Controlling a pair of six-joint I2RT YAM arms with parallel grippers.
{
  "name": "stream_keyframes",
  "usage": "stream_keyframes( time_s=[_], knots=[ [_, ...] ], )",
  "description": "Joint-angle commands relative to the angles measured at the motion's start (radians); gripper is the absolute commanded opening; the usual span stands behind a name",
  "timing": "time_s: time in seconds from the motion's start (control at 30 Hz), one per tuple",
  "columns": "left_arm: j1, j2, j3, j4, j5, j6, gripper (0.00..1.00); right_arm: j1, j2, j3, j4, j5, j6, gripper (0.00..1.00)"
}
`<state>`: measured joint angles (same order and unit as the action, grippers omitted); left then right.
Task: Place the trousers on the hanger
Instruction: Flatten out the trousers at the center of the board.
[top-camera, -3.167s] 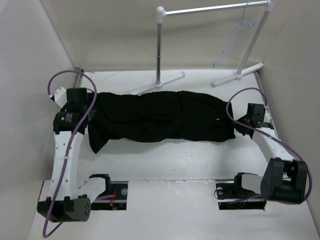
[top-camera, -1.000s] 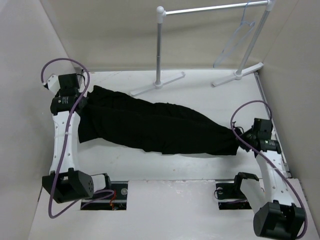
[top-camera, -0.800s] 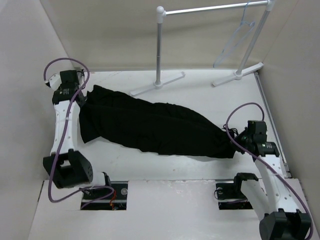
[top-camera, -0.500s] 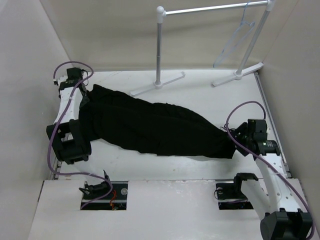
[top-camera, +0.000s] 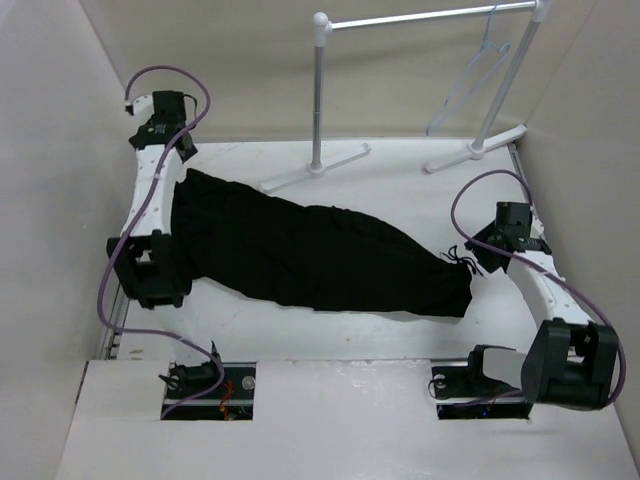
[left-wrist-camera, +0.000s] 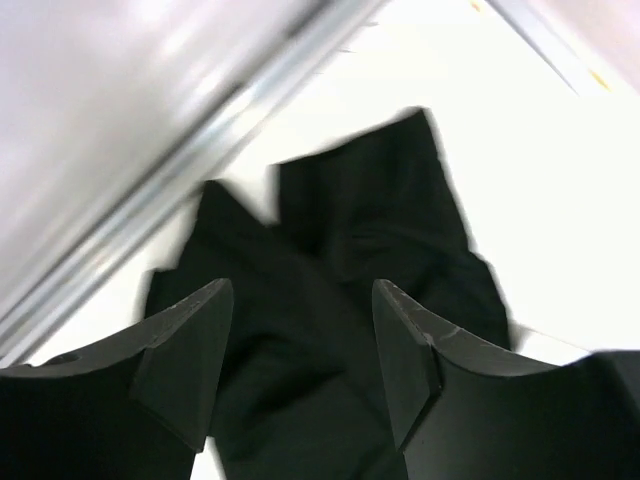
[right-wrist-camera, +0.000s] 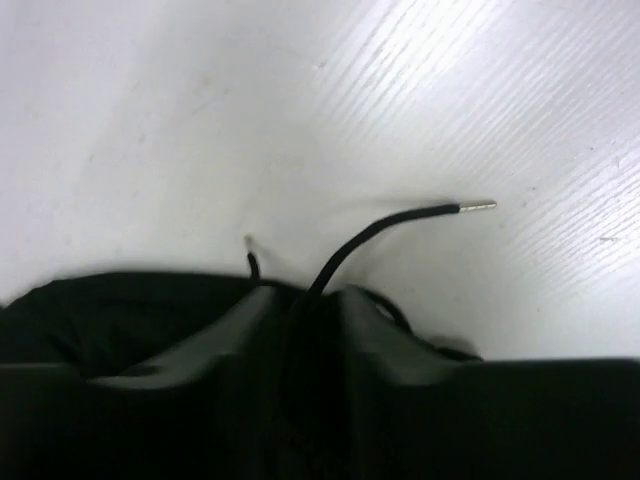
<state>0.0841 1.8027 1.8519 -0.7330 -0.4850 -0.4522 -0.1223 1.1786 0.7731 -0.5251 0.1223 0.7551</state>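
Currently, plain black soft-cloth trousers (top-camera: 320, 255) lie flat on the white counter (top-camera: 400, 185), slanting from 10 o'clock to 4 o'clock. Thin pale bluish-white triangular hanger (top-camera: 478, 85) hangs from the white tube rack (top-camera: 420, 18) at 1 o'clock, well apart. Left claw (left-wrist-camera: 300, 300) released, above the 10 o'clock end, grasping nothing. Right claw (right-wrist-camera: 303, 300) at the waist end, black drawstring cord (right-wrist-camera: 390, 225) between its fingers; pinched or not, cannot tell. Step judged: laying out. Next calls for a firm grasp on the cloth, then reaching the hanger.
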Motion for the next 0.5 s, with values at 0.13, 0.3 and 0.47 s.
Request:
stream_keyframes(
  time_s=[0.13, 0.3, 0.47],
  knots=[
    [-0.033, 0.325, 0.194, -0.06, 0.086, 0.023, 0.57, -0.027, 0.084, -0.035, 0.151, 0.085, 0.006, 0.66],
    [-0.024, 0.437, 0.216, -0.052, 0.123, -0.012, 0.57, -0.023, 0.144, -0.026, 0.165, 0.054, 0.012, 0.69],
    [-0.016, 0.489, 0.214, -0.031, 0.16, -0.031, 0.53, -0.014, 0.225, -0.003, 0.203, -0.044, 0.046, 0.57]
  ],
)
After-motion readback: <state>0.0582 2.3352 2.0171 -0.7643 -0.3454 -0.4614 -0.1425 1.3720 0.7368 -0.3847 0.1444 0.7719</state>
